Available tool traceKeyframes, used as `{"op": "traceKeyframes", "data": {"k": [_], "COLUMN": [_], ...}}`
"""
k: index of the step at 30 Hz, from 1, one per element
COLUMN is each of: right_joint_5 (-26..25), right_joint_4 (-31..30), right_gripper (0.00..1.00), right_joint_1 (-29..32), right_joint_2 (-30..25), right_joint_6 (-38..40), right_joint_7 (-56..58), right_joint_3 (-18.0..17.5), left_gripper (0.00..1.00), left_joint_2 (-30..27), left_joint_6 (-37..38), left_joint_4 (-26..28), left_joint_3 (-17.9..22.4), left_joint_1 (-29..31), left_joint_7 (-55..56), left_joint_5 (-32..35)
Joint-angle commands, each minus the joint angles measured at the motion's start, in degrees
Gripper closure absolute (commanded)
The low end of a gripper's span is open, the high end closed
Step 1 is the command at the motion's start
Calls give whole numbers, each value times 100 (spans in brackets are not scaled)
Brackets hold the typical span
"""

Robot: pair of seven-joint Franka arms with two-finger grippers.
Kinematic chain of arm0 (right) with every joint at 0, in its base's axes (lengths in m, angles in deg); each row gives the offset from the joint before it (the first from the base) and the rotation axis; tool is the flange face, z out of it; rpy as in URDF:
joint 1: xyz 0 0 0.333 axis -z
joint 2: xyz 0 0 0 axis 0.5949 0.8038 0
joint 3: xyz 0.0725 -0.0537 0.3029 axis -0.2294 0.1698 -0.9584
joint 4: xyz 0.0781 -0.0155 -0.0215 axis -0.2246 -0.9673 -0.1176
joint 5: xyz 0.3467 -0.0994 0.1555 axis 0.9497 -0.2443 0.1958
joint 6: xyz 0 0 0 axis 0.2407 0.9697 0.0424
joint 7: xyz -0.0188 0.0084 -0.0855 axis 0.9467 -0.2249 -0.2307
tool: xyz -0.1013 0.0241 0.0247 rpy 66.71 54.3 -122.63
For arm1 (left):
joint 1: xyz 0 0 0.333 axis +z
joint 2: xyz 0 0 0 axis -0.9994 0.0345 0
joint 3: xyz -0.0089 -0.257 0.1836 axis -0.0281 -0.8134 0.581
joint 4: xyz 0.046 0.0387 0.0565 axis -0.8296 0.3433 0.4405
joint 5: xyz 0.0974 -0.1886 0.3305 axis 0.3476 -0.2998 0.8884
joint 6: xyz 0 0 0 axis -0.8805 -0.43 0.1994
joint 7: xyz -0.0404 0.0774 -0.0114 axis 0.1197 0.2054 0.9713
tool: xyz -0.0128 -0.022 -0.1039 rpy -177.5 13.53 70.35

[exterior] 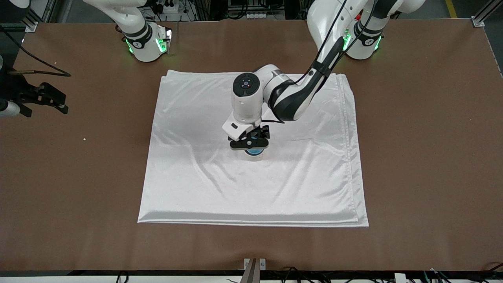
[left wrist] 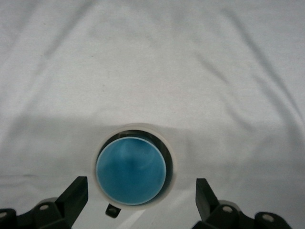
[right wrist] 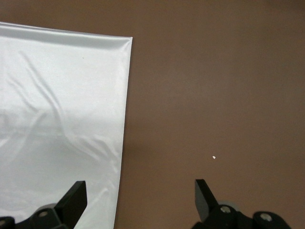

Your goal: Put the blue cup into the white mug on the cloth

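Brown matting is covering the table [exterior: 424, 157] we are working at, and the cloth [exterior: 220, 184] is lying spread over its middle, softly wrinkled. We are holding our left gripper [exterior: 250, 142] directly over the white mug [exterior: 255, 156], which is standing upright near the cloth's centre. The blue cup [left wrist: 131, 171] is sitting inside the white mug [left wrist: 169, 153], its rim ringed by the mug's pale rim. Our left fingers [left wrist: 75, 192] are standing wide apart on either side of the mug, touching neither it nor the cup and gripping nothing. Our right gripper [right wrist: 141, 196] is waiting above the table's bare brown surface beside the cloth's edge [right wrist: 125, 124] toward the right arm's end, its fingers [right wrist: 206, 195] spread wide and holding nothing.
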Motion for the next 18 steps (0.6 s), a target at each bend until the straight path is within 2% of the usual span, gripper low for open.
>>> {"op": "traceKeyframes", "data": {"k": [1, 4, 7, 15, 18], "right_joint_5": [112, 121, 138, 138, 138], "right_joint_4": [8, 16, 16, 16, 16], "right_gripper": [0, 0, 0, 0, 0], "right_joint_1": [-21, -21, -21, -30, -39], "right_joint_2": [-79, -79, -79, -70, -70], "right_joint_6": [130, 121, 112, 77, 77], "right_joint_7": [6, 6, 6, 6, 6], "right_joint_3": [28, 28, 28, 28, 19], "left_gripper": [0, 0, 0, 0, 0], "left_joint_2": [-588, -816, -1176, -2590, -3109], "left_joint_6": [812, 1226, 1306, 1306, 1324], "left_joint_4": [335, 352, 562, 1827, 2206], "left_joint_3": [63, 54, 11, 2, 2], "left_joint_1": [87, 175, 368, 913, 1176], "left_joint_7": [-30, -135, -372, -1259, -1690], "left_joint_5": [67, 287, 287, 217, -19]}}
